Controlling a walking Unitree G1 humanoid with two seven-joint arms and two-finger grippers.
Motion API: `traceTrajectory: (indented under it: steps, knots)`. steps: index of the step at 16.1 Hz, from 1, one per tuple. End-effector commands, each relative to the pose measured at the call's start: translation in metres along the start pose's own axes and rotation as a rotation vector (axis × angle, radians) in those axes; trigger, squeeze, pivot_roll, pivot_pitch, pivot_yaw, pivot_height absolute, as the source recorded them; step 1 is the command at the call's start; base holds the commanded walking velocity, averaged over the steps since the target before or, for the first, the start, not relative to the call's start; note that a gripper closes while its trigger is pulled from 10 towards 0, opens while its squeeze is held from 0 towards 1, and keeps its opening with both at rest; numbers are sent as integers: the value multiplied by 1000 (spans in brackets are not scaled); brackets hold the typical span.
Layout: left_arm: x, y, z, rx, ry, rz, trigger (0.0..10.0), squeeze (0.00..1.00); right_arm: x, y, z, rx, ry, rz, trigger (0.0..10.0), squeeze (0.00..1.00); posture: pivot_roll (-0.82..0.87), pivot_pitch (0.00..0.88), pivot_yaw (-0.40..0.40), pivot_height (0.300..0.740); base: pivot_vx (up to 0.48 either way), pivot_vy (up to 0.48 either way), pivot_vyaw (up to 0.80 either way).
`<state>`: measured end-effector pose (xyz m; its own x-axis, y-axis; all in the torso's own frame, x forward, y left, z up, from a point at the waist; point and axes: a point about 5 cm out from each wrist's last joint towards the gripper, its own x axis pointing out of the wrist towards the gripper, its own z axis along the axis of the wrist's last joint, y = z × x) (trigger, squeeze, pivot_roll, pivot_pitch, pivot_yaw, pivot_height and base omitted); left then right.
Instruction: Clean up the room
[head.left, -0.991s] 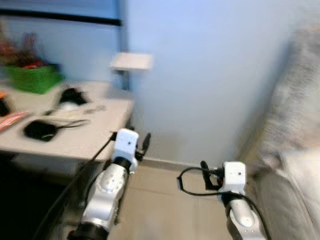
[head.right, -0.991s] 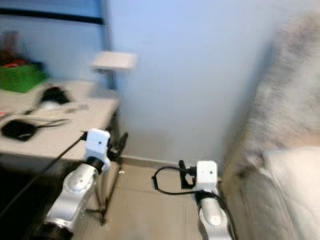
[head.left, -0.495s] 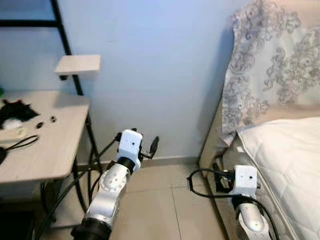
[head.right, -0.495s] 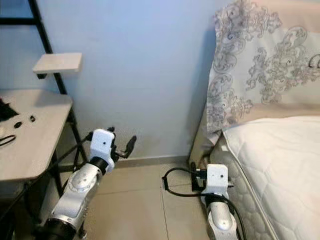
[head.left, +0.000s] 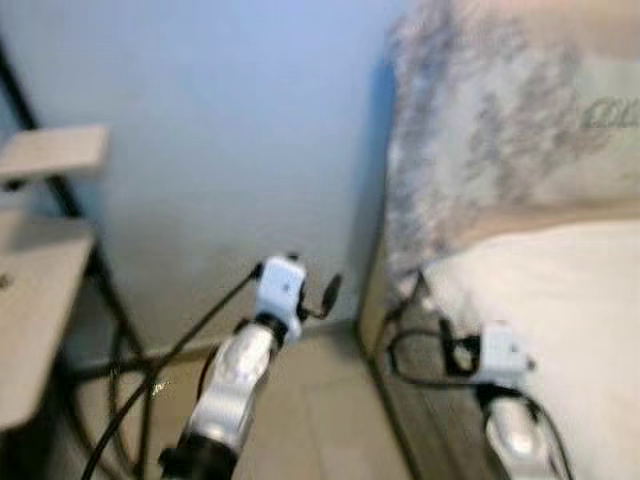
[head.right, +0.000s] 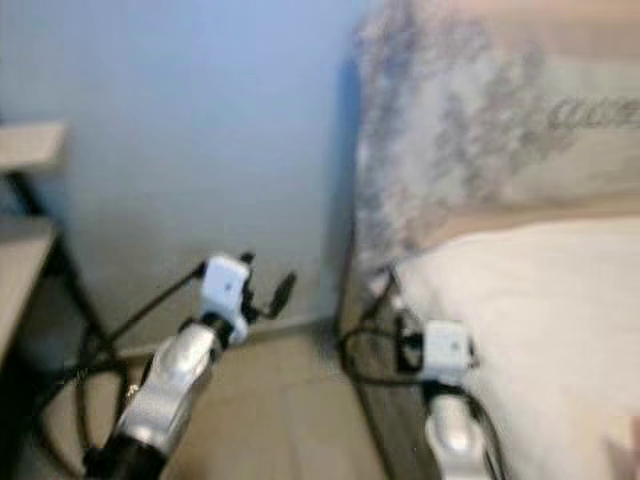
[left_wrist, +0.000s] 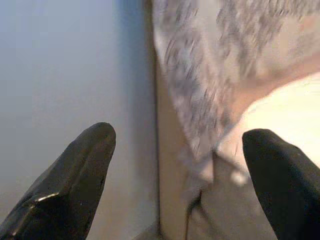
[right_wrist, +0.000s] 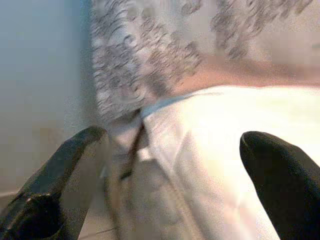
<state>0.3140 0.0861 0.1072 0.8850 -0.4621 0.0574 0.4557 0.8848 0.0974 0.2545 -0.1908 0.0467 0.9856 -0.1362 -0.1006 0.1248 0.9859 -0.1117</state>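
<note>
Two grippers, left (left_wrist: 180, 175) and right (right_wrist: 165, 175) | jaws spread, empty | bed (head.left: 560, 290) ahead | writing blurred, unreadable

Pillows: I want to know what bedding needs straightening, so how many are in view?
0. A patterned cloth cover hangs over the headboard of the bed, beside the blue wall. Some may lie beyond the blurred frame.

Both arms reach forward, left hand (left_wrist: 175, 180) and right hand (right_wrist: 165, 180) seemingly spread, empty.
</note>
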Motion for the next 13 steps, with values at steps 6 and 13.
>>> traceTrajectory:
  steps: [6, 13]
  knots:
    - [-7, 17, -1, 25, -3, 9, 10000, 0, 2, 13, 3, 29, -13, 27, 10000, 0, 117, 0, -24, 740, 0, -80, -668]
    - [-12, 17, -7, -14, 4, -39, 10000, 0, -1, 11, 3, 45, -18, 11, 10000, 0, 103, 0, -13, 740, 0, -7, -667]
